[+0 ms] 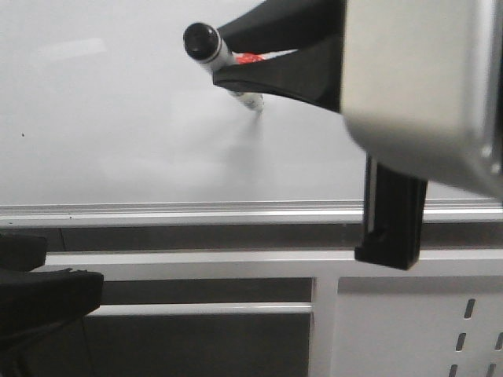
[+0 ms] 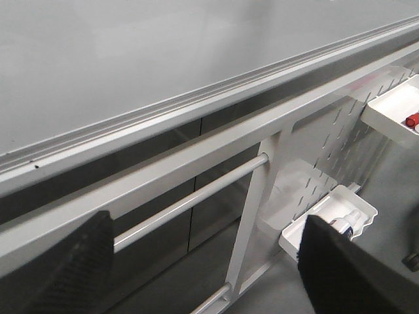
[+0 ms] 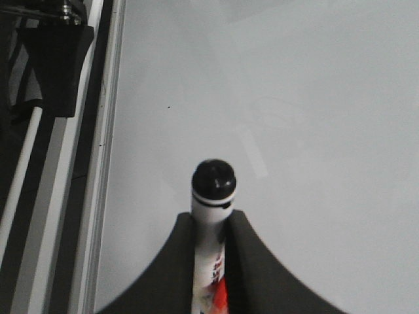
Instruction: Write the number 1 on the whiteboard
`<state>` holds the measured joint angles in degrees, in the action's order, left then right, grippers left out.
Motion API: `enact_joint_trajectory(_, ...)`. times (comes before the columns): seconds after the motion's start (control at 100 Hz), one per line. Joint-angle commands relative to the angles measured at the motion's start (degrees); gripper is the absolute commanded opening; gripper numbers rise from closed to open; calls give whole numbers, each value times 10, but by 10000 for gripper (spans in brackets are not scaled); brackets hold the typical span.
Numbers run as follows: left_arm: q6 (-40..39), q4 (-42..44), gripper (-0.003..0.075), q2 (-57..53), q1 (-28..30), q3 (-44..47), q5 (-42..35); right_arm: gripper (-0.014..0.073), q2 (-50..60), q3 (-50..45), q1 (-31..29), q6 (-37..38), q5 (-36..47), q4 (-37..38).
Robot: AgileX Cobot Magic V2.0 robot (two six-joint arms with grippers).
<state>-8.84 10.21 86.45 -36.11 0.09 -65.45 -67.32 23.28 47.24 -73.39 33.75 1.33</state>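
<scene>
A white perforated metal frame (image 1: 409,314) is standing below the board, its horizontal rod (image 2: 190,199) running across between the uprights. Two small white trays are hanging on the frame's perforated panel: the upper tray (image 2: 393,108) is holding something red, and the lower tray (image 2: 340,216) is holding a white bottle-like item too blurred to identify.

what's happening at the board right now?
The right pincer is shut on a marker, its tip at or just off the whiteboard; contact can't be confirmed. No stroke shows on the board, only a tiny dot. The left pincer is open, holding nothing, low by the frame under the board's rail.
</scene>
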Motion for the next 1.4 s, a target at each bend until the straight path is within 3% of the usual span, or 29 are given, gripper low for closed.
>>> enact_joint_trajectory(0.0,1,-8,526,-7,-2,15,-126,-79,-2,19,-5,-3,43,-17)
enact_joint_trajectory(0.73,1,-8,525,-7,-2,15,-126,-79,-10,6,0,7,37,-71)
enact_joint_trajectory(1.0,1,0,522,-7,-2,15,-126,-79,34,6,99,7,58,-123)
enact_joint_trajectory(1.39,1,17,475,-7,-2,15,-126,-78,79,-8,202,7,-12,-248)
